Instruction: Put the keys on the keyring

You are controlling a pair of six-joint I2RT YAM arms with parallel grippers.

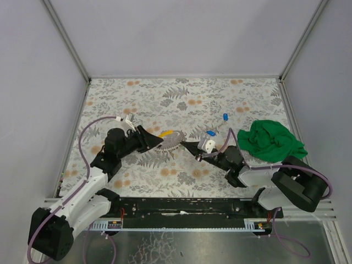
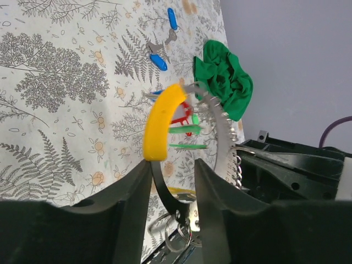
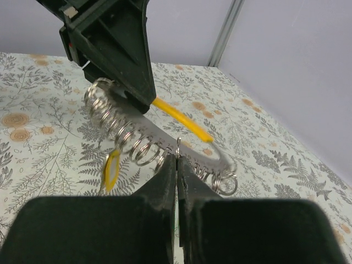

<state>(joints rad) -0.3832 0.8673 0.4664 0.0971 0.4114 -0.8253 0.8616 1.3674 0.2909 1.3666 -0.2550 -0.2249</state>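
Note:
The keyring [image 1: 169, 140] is a curved silvery strip with a yellow sleeve [image 2: 162, 124] and several small wire rings. My left gripper [image 1: 155, 142] is opening around its dark end [image 2: 173, 181] above the table. My right gripper [image 1: 188, 146] is shut on a small wire ring [image 3: 178, 147] at the strip's edge [image 3: 148, 132], fingertips pressed together [image 3: 177, 162]. Two blue-tagged keys [image 1: 225, 116] [image 1: 210, 133] lie loose on the table behind; they also show in the left wrist view [image 2: 158, 61] [image 2: 172, 19].
A crumpled green cloth [image 1: 275, 140] lies at the right of the floral table cover [image 1: 181, 99], beside my right arm. A yellow tag [image 3: 112, 170] hangs under the strip. Grey walls and a metal frame enclose the table.

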